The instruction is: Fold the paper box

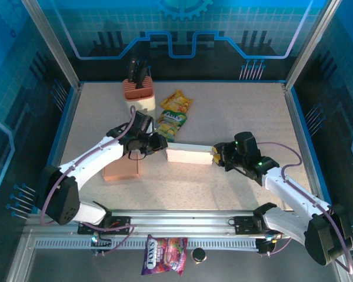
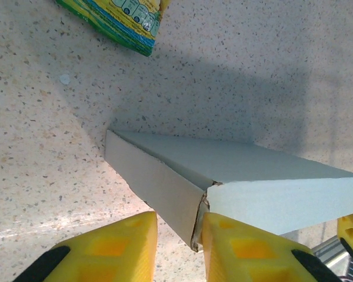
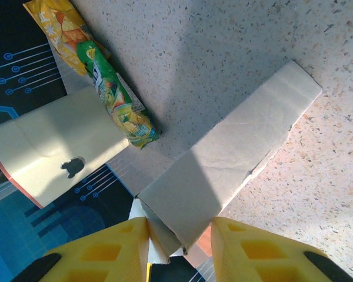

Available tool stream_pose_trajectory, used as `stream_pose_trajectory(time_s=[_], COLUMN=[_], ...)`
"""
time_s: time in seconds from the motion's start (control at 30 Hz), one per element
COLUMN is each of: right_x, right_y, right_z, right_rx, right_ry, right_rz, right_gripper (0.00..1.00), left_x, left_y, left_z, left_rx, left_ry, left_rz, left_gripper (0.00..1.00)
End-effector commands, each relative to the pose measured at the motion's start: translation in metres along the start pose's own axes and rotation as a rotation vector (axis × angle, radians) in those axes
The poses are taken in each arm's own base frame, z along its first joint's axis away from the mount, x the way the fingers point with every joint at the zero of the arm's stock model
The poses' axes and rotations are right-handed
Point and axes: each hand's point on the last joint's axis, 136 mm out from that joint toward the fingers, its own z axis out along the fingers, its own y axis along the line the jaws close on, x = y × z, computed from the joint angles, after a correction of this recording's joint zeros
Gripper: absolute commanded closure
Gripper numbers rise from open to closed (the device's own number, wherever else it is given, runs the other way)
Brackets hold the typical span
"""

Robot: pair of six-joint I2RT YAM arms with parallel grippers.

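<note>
A speckled beige table [image 1: 247, 117] lies inside a blue-lit enclosure, with metal posts [image 1: 50, 41] at the corners and dark panels with blue line patterns behind. A metal rail [image 1: 182, 222] runs along the near edge; in front of it lie a purple candy bag [image 1: 165, 257] and a small black round thing [image 1: 198, 255]. At the back stands a cream holder [image 1: 142, 100] with an orange top and black handles [image 1: 138, 70] sticking up out of it. Just beside it lie a yellow bag [image 1: 176, 101] and a green bag [image 1: 172, 120], the green one nearer the arms. A pink carton [image 1: 120, 170] sits under the left arm; what is in it cannot be told. The box [image 1: 188, 154], long, pale and closed along its length, is held up over the middle of the table between the two grippers. The left gripper [image 1: 163, 144] is at its left end: in the left wrist view the box's corner, with a loose end flap, stands between the yellow fingers [image 2: 247, 247] and touches one of them, with table showing between it and the other, so whether it is pinched cannot be told. The right gripper [image 1: 215, 155] is at the other end, and in its wrist view its fingers [image 3: 259, 247] are clamped on the box across its width, a small flap folded against one of them.
</note>
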Motion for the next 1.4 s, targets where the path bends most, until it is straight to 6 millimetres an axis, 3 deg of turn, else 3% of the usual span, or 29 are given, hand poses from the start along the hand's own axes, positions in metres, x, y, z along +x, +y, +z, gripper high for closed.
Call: stream_pose_trajectory(time_s=[0.0,0.23,0.4,0.93,1.07,1.23,1.37], right_x=[-0.009,-0.012,-0.013,-0.011,-0.008,0.000,0.001], right_y=[-0.039,-0.053,-0.060,-0.088,-0.070,-0.025,-0.011], right_z=[0.003,0.001,0.002,-0.003,-0.005,-0.019,-0.031], right_rx=[0.140,0.191,0.215,0.373,0.329,0.191,0.123], right_ry=[-0.020,-0.029,-0.032,-0.010,0.002,0.005,0.019], right_rz=[0.017,-0.006,-0.010,0.020,-0.018,-0.086,-0.081], right_gripper=[0.69,0.71,0.72,0.78,0.73,0.50,0.38], left_x=[0.015,0.000,-0.002,0.038,0.045,0.046,0.051], left_y=[0.015,-0.011,-0.024,0.024,0.030,0.028,0.022], left_z=[0.005,-0.017,-0.015,0.026,0.027,0.021,0.016], left_rx=[-0.089,-0.014,0.057,-0.033,-0.054,-0.064,-0.050], left_ry=[0.066,-0.006,-0.010,0.107,0.111,0.083,0.044], left_rz=[0.039,0.004,-0.058,-0.070,-0.045,-0.009,0.036], left_gripper=[0.73,0.64,0.62,0.74,0.75,0.76,0.76])
